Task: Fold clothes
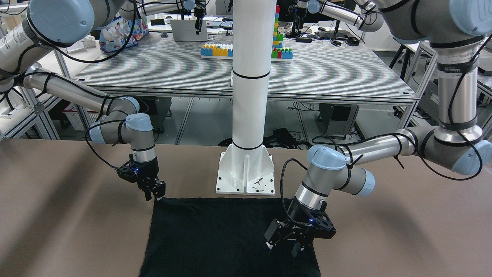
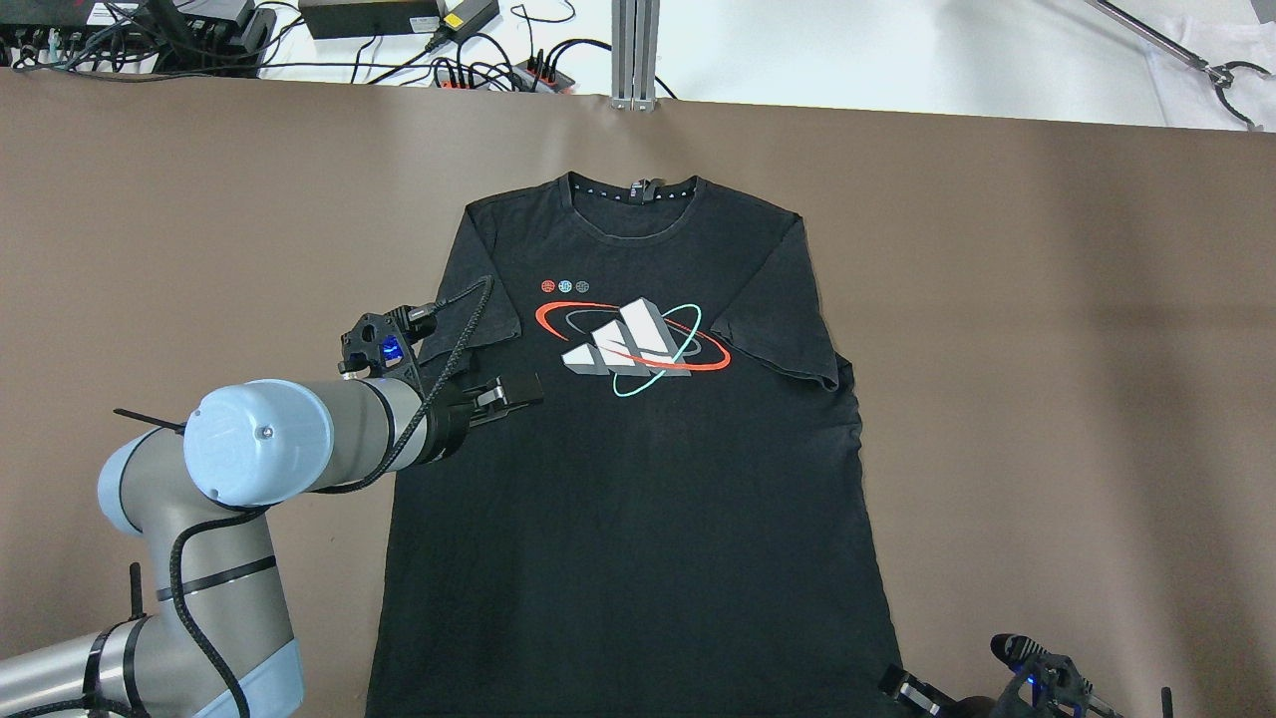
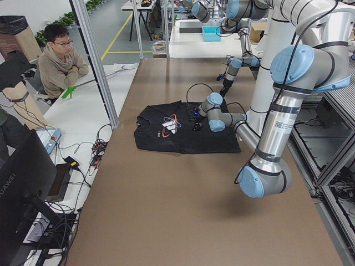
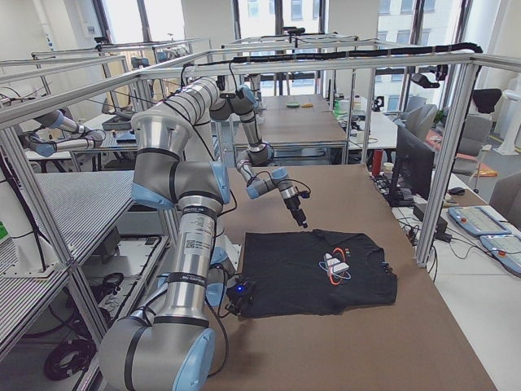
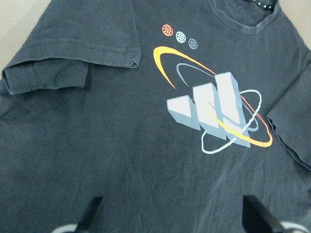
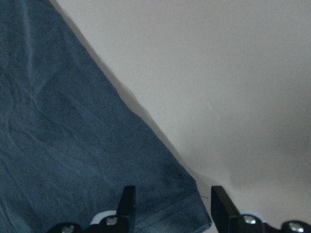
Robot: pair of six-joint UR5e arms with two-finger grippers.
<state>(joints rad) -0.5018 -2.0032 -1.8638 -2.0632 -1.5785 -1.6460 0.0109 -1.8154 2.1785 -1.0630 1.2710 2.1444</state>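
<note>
A black short-sleeved T-shirt (image 2: 638, 519) lies flat and face up on a brown table (image 2: 1047, 399). Its chest carries a printed logo (image 2: 633, 349): three slanted grey-white bars ringed by a red-orange loop and a pale teal loop, with three small dots above them in red, teal and grey. No words can be read on it, and the small tag inside the collar (image 2: 635, 191) is too small to make out. The shirt's long axis runs straight away from the robot, with the collar at the far end and the hem at the near end. The left arm reaches in from the robot's left side with its wrist bent. The left hand (image 2: 513, 391) is tilted down above the shirt's chest, near the sleeve on that side, and its two fingers are spread wide apart with nothing between them. The right arm hangs almost straight down at the near hem corner (image 6: 192, 218). The right hand (image 1: 153, 197) is also spread, one finger over the cloth and one over bare table.
</note>
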